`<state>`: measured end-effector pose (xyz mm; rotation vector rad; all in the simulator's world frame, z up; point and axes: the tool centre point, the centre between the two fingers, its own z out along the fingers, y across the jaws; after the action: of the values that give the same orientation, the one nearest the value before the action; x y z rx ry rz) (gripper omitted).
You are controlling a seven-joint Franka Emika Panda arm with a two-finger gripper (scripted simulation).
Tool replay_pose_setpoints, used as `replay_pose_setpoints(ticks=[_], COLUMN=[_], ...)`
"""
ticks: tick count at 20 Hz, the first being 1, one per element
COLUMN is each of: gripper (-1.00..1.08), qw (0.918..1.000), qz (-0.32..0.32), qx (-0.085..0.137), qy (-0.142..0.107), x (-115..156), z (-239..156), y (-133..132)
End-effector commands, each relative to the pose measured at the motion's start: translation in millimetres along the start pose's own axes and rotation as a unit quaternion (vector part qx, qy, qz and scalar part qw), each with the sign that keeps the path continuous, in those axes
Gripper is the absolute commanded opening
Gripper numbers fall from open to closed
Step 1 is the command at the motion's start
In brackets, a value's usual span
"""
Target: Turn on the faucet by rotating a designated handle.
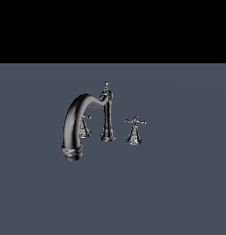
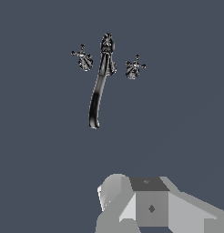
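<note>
The dark chrome faucet (image 1: 107, 114) stands on a grey-blue floor. Its thick arched spout (image 1: 73, 124) curves toward the exterior view's left and ends in a ringed mouth (image 1: 72, 153). One cross handle (image 1: 135, 123) stands free on the exterior view's right of the post. The other cross handle (image 1: 86, 118) is partly hidden behind the spout. The wrist view shows the faucet (image 2: 98, 95) from above, with both handles (image 2: 82, 57) (image 2: 134, 67) beside the post. Grey parts of my gripper (image 2: 150, 205) show at the frame edge, far from the faucet and touching nothing. No gripper shows in the exterior view.
A flat grey-blue floor (image 1: 179, 193) surrounds the faucet. A black background lies beyond it.
</note>
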<state>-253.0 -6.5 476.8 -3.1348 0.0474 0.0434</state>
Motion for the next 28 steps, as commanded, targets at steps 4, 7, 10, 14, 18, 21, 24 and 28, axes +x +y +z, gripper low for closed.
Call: replay_pose_setpoints(ticks=[4, 7, 10, 14, 18, 21, 24, 28], gripper=[-0.2, -0.13, -0.27, 0.04, -0.19, -0.74, -0.65, -0.32], qw=[0.9977, 0.9957, 0.9943, 0.9948, 0.9968, 0.9978, 0.9965, 0.9964], qz=[-0.017, -0.017, -0.001, 0.004, 0.027, 0.012, -0.049, -0.073], qx=[-0.004, -0.003, -0.012, 0.018, -0.007, -0.034, -0.047, -0.043], qy=[-0.066, -0.091, -0.106, -0.1, -0.075, -0.056, -0.049, -0.004], x=[1.1, 11.0, 27.8, 62.9, 104.5, 131.9, 149.6, 196.9], z=[58.9, 105.9, 145.0, 179.6, 209.7, 235.6, 276.1, 283.0], y=[-19.1, -49.3, -58.4, -75.9, -99.0, -112.2, -109.6, -134.7])
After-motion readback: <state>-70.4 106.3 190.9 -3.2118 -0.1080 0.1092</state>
